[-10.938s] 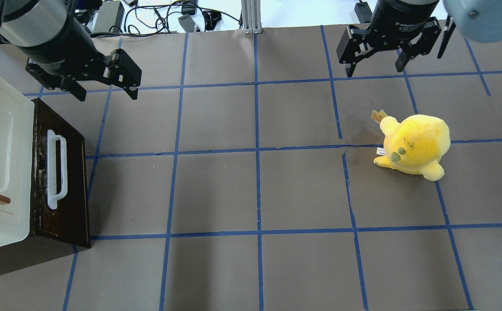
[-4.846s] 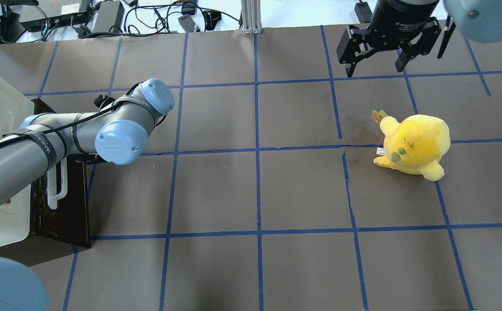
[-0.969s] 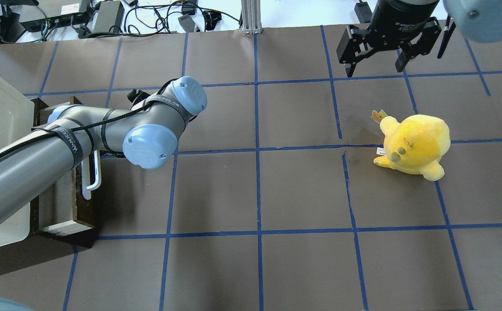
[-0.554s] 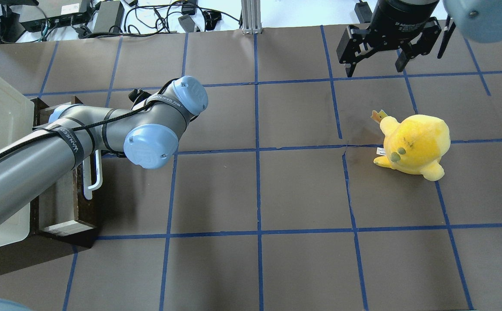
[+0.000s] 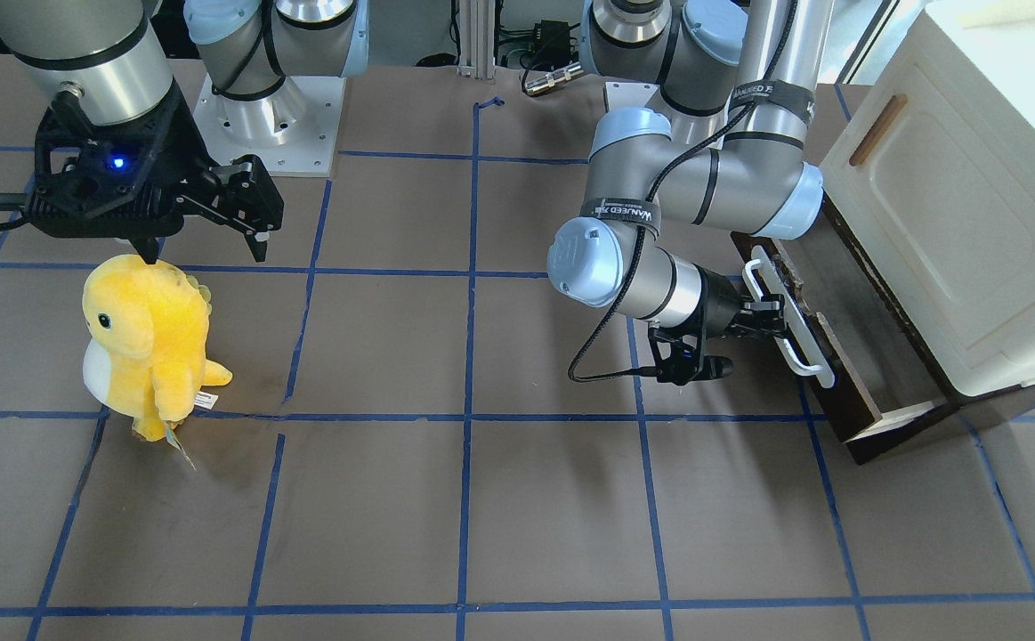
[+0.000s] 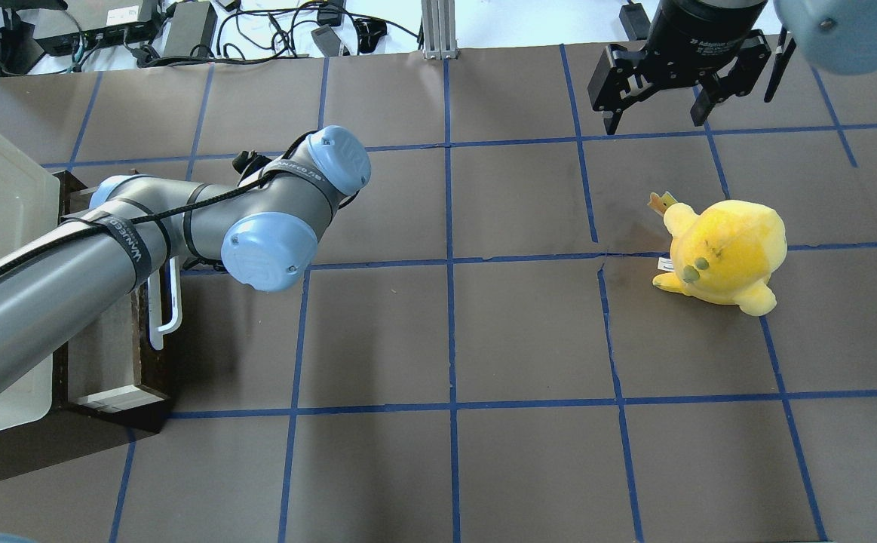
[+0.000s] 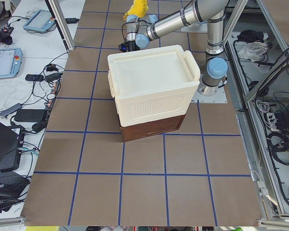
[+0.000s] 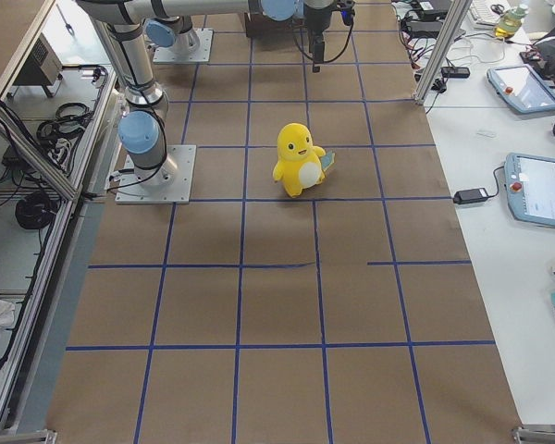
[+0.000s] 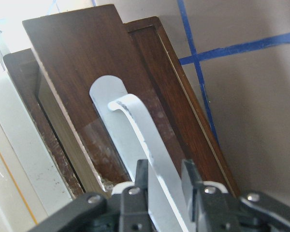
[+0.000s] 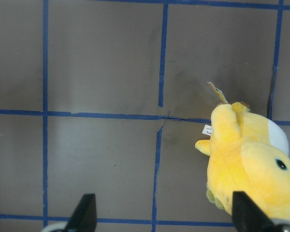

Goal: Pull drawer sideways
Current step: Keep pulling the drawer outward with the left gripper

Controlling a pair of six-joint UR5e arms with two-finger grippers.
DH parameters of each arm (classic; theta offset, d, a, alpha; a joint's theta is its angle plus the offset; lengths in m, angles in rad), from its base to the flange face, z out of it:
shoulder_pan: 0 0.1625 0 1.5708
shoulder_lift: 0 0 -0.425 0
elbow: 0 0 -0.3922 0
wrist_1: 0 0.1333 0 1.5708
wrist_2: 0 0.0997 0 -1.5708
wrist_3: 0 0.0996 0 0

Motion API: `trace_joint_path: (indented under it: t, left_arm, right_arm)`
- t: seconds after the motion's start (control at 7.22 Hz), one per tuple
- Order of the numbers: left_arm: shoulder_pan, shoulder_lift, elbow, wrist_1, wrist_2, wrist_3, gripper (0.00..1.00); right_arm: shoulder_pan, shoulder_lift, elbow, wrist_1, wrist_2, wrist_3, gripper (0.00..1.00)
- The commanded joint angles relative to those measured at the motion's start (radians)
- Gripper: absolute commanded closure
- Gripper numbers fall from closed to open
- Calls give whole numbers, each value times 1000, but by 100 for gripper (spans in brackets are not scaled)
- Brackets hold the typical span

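Note:
The dark brown drawer [image 5: 842, 383] sits partly pulled out from under the cream cabinet [image 5: 953, 205], and its pale tray shows in the overhead view [image 6: 110, 354]. Its white bar handle [image 5: 793, 329] runs along the front. My left gripper [image 5: 771, 316] is shut on the handle near its middle. In the left wrist view both fingers clamp the white bar [image 9: 135, 125]. My right gripper [image 6: 657, 113] is open and empty, high at the far right of the table above the yellow plush [image 6: 721, 253].
The yellow plush toy [image 5: 148, 343] stands on the brown mat, far from the drawer, and shows below my right gripper in the right wrist view [image 10: 246, 164]. The cream cabinet door carries a small wooden handle [image 5: 877, 129]. Blue tape lines grid the table.
The drawer was closed at first. My left arm came down, took the white handle and drew the drawer out. In the last second it slid slightly further out. The right arm has not moved.

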Motion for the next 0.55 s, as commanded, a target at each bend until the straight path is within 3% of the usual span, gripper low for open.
trace_joint_path:
  t: [0.0,0.14,0.42]
  left_arm:
    - [-1,-2,1,4,12,2,52]
    - [-1,-13,1,12,9,0,41]
    - [1,-13,-5,10,8,-2,41]
  right_arm:
    - [0,0,0,0,0,0,0]
    - [0,0,0,0,0,0,0]
    - [0,0,0,0,0,0,0]
